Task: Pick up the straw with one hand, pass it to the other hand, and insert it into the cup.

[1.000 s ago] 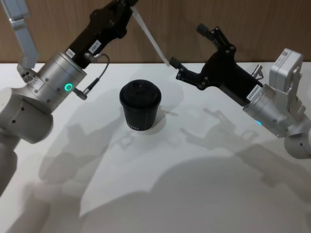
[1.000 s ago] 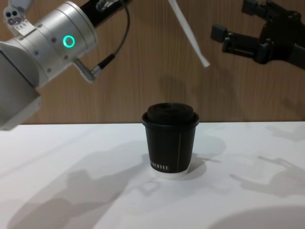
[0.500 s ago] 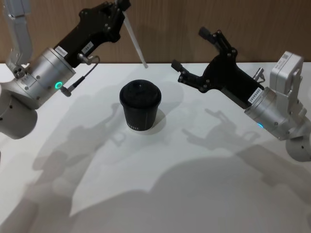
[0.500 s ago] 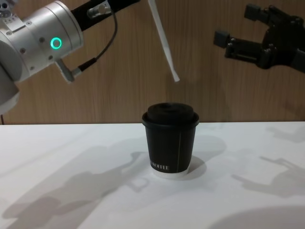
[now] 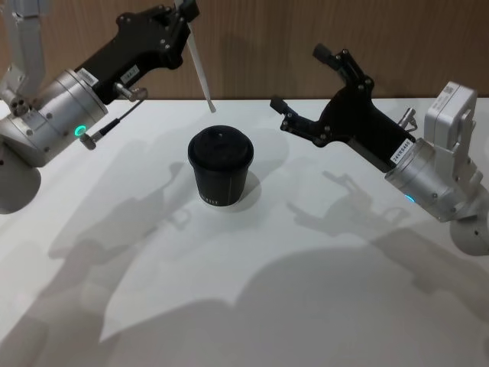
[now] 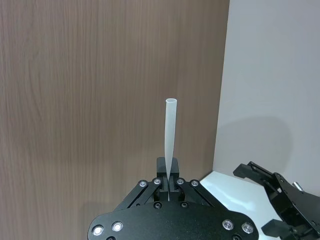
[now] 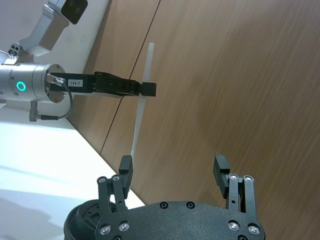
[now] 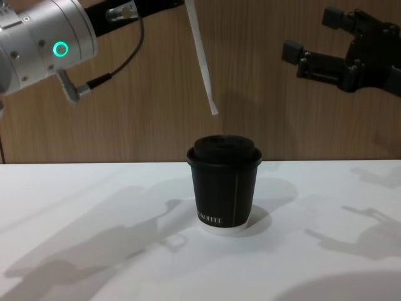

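Two pincers hang over the white table (image 5: 306, 290), one on each side of the cup (image 5: 220, 170). The left pincer (image 5: 183, 11) is high at the back left, closed narrow on the upper part of the straw (image 5: 199, 65). A green ring (image 5: 79, 131) glows on its silver wrist. From that grip the straw slants downward, leaning slightly toward the robot's right. Its free lower end hangs in the air above the level of the cup's domed lid (image 8: 225, 147), apart from it. In the chest view that end sits a little left of the lid's centre. The cup stands upright near the middle of the table with its lid on. The right pincer (image 5: 299, 78) is raised at the back right. Its fingers are spread wide and hold nothing, and it is well apart from the straw and higher than the cup.
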